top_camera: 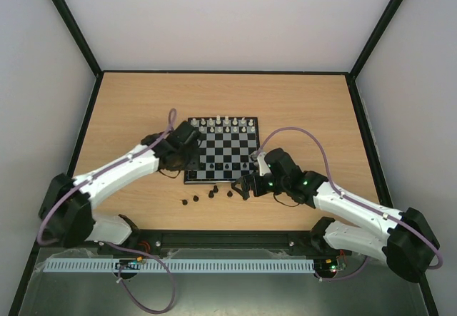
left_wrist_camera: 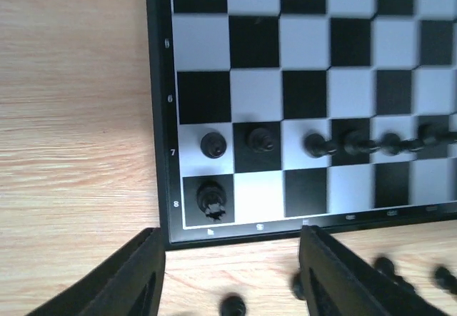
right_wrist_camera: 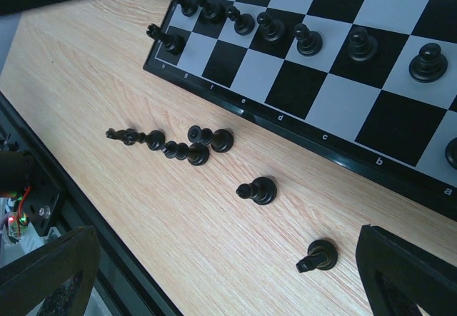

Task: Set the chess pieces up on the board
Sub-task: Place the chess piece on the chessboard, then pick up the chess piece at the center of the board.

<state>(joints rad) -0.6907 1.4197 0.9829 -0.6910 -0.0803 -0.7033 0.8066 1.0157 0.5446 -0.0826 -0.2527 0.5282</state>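
Left wrist: left end effector (left_wrist_camera: 230,248) spread, empty; loose chess pieces (left_wrist_camera: 233,306) beneath blurred, cropped

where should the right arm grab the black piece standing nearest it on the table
Across the slim stem just above its round base, coming straight down. The black piece stands upright on the table, clear of the other loose pieces, so the fingers fit either side.
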